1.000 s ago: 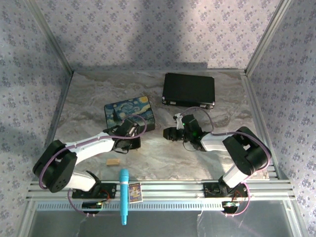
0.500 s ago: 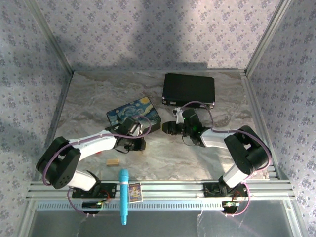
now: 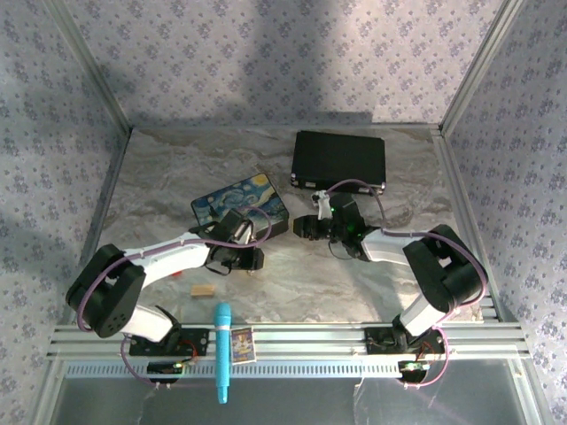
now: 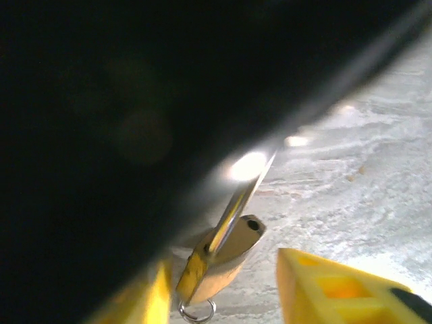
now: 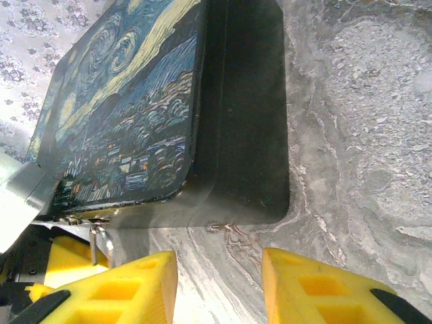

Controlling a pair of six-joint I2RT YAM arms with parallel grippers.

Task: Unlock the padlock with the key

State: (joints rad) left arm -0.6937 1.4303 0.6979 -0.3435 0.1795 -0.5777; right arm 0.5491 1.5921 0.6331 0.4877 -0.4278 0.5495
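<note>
Purple flowery walls (image 3: 266, 53) are standing around a grey, swirly table (image 3: 159, 177). A box painted with a starry night (image 3: 239, 202) is lying in the middle, and a black case (image 3: 339, 159) is sitting behind it. The left gripper (image 3: 252, 259) is reaching down at the near edge of the painted box. Its yellow fingers (image 4: 337, 290) are standing apart, gripping nothing, with the little gold padlock (image 4: 226, 260) sitting between them. The padlock's silver loop (image 4: 239, 199) is going up toward the dark box, and a small ring (image 4: 197, 314) is hanging under it. The right gripper (image 5: 219, 283) is hovering just beside the box's right side, fingers spread and holding nothing. A small tan block (image 3: 203, 289) is lying near the left arm.
</note>
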